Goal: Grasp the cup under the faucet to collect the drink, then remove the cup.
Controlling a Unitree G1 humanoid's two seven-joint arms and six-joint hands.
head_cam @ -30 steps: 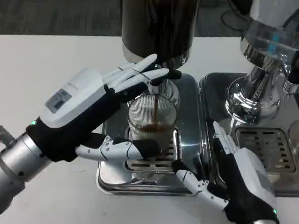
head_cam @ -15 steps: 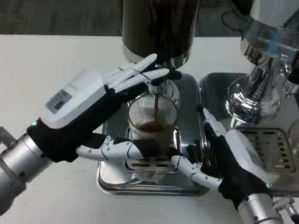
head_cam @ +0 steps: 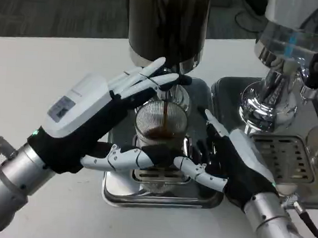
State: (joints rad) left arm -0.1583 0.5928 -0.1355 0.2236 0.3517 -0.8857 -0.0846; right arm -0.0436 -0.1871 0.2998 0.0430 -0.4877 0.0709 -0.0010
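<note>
1. Over the last second the right hand has travelled up and to the left, from the lower right edge of the drip tray to a spot just beside the cup; the left hand has kept its place, and the cup has not moved.
2. The clear ribbed glass cup stands upright on the slotted grate of the shiny steel drip tray, directly under the dark faucet spout.
3. A thin brown stream of drink falls from the spout into the cup, and brown liquid lies in the cup's lower part.
4. The left hand brackets the cup: its long white fingers reach past the cup's far side up by the spout, and its thumb lies across the cup's near lower side. Whether it actually presses the glass cannot be told.
5. The right hand is at the cup's right side with fingers spread, holding nothing; its thumb points left, close to the left thumb in front of the cup.
6. Behind the spout rises the tall dark cylindrical dispenser tank.
7. To the right stands a second, chrome-and-clear dispenser on its own steel drip tray.
8. Everything rests on the white table.
</note>
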